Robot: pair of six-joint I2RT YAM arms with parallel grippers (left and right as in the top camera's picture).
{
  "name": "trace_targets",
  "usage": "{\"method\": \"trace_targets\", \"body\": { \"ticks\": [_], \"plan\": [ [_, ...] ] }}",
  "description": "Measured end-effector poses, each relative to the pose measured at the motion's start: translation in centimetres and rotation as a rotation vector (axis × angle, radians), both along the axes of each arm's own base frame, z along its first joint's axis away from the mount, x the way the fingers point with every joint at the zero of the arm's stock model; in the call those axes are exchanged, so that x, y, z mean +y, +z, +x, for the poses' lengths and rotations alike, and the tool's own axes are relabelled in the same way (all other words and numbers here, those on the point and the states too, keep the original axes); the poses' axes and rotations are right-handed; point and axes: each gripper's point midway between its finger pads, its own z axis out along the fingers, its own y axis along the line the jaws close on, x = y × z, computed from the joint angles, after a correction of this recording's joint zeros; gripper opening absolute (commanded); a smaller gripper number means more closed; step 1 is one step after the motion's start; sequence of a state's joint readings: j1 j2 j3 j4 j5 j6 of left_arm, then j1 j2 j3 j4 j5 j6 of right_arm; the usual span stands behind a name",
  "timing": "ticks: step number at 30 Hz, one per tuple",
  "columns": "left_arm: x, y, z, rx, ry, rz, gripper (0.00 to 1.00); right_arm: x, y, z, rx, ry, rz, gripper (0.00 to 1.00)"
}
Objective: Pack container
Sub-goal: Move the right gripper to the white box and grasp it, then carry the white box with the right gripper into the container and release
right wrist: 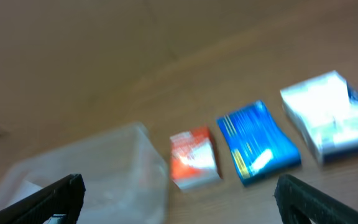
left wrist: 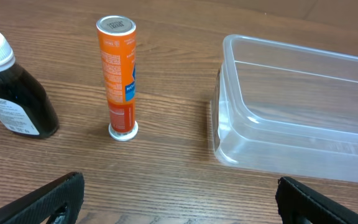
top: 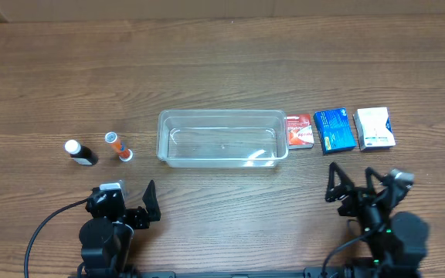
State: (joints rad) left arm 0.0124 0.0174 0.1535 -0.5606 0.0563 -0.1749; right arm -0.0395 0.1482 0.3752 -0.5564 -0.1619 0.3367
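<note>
The clear plastic container (top: 222,139) sits at the table's middle with nothing inside; it also shows in the left wrist view (left wrist: 297,106) and, blurred, in the right wrist view (right wrist: 86,177). Left of it stand an orange tube (top: 118,145) (left wrist: 120,74) and a dark bottle with a white cap (top: 79,151) (left wrist: 11,93). Right of it lie a red and white box (top: 300,130) (right wrist: 193,157), a blue box (top: 335,129) (right wrist: 257,142) and a white box (top: 375,127) (right wrist: 328,118). My left gripper (top: 130,202) (left wrist: 179,199) is open and empty near the front edge. My right gripper (top: 354,185) (right wrist: 179,199) is open and empty.
The wooden table (top: 222,62) runs bare behind the row of objects. The red and white box touches the container's right end. Both arm bases sit at the front edge.
</note>
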Motion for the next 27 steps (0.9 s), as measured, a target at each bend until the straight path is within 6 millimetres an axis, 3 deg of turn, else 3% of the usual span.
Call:
{"method": "trace_targets", "body": {
  "ticks": [1,3,6,11,14,17,21,23,27],
  "plan": [
    [0.0,0.0,0.0,0.000,0.000,0.000,1.00,0.1,2.7,0.1,-0.010,0.009,-0.006,1.00],
    [0.0,0.0,0.0,-0.001,0.000,0.000,1.00,0.1,5.3,0.6,0.061,0.013,-0.018,1.00],
    [0.0,0.0,0.0,-0.002,0.000,0.001,1.00,-0.7,7.0,3.1,0.290,-0.017,-0.041,1.00],
    [0.0,0.0,0.0,-0.002,-0.001,0.003,1.00,-2.1,8.3,10.5,0.570,-0.020,-0.127,1.00],
    [0.0,0.0,0.0,-0.002,0.000,0.003,1.00,-4.5,5.3,14.4,0.679,-0.062,-0.205,1.00],
    [0.0,0.0,0.0,-0.002,-0.001,0.003,1.00,-8.6,-1.1,16.0,0.873,-0.108,-0.259,1.00],
    [0.0,0.0,0.0,-0.002,-0.001,0.003,1.00,-12.6,-9.9,15.8,1.113,-0.065,-0.259,1.00],
    [0.0,0.0,0.0,-0.002,0.000,0.003,1.00,-13.3,-11.9,15.5,1.154,0.002,-0.249,1.00],
    [0.0,0.0,0.0,-0.002,0.000,0.003,1.00,-13.4,-13.7,15.4,1.173,0.094,-0.263,1.00]
  ]
}}
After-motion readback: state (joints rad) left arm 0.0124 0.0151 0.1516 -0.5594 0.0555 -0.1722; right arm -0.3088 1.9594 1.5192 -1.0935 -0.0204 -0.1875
